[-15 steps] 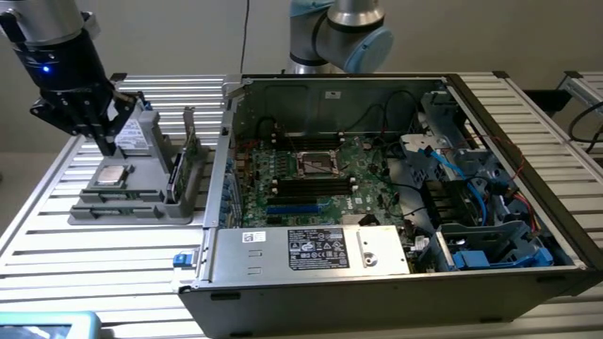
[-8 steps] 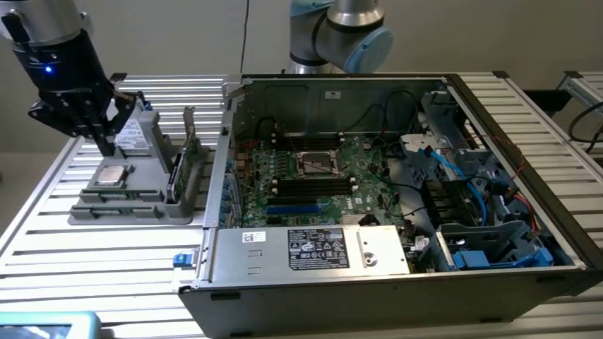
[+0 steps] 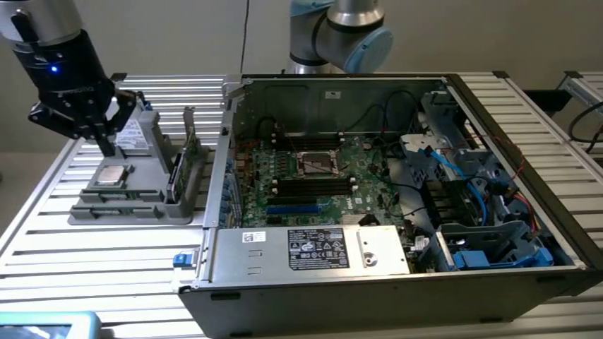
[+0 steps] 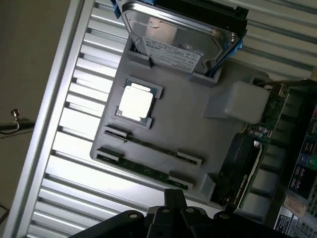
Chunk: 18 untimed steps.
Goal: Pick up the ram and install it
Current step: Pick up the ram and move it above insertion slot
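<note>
Two rams stand on edge in the slots of a grey parts tray. They are thin green sticks, one further from my fingers and the other nearer to them. My gripper hangs above the tray with its fingers shut and nothing between them. In the exterior view the gripper hovers over the tray at the left, above the silver processor chip. The open computer case holds the green motherboard with its black memory slots.
The tray also carries a hard drive and an upright graphics card. The case's metal walls rise right beside the tray. Cables and a drive cage crowd the case's right side. The slatted metal table lies all around.
</note>
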{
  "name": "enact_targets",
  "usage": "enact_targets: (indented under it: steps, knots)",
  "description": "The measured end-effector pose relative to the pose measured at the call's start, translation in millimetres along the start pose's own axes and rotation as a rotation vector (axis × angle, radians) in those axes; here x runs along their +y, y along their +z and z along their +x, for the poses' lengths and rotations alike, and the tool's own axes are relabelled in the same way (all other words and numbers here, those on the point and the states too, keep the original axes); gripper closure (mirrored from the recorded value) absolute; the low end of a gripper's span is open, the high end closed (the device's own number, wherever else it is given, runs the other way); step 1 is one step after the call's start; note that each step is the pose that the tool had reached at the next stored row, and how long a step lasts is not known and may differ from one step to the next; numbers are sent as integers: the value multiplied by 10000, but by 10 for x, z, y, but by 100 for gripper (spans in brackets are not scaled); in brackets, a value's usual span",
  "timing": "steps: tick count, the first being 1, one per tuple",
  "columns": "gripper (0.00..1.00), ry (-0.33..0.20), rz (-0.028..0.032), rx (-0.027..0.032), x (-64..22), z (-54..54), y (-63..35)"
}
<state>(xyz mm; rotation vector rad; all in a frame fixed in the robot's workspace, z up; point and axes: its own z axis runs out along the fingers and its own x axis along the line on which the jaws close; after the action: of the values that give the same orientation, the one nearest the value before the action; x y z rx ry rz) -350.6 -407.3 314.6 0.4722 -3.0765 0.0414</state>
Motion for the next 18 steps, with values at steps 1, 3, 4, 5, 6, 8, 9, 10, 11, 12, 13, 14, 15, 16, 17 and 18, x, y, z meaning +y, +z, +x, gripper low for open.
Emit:
enact_targets:
  steps: [1,3,4,5,6,8,9,10,11,12,13,14,15,16,17,18]
  knots:
    - [89,-187,-1,-6,0,0,0]
    - [89,-545,-14,-21,0,1,0]
    - [89,-730,-24,-30,1,1,0]
    - [89,-910,-34,-40,0,1,0]
    - [89,-1092,-46,-52,0,1,1]
    - [89,-1468,-70,-74,0,1,2]
    - [89,-1637,-84,-86,0,1,2]
    - [89,-1817,-98,-100,0,0,2]
    - [89,-2014,-111,-113,0,0,3]
    - [89,-2193,-122,-127,0,1,3]
    - [89,-2374,-133,-142,0,0,4]
    - [89,-2548,-140,-154,0,0,4]
    - [89,-2734,-147,-169,0,0,4]
    - [89,-2919,-154,-183,0,0,4]
    - [89,-3099,-161,-197,0,0,4]
    - [89,-3280,-168,-211,0,0,4]
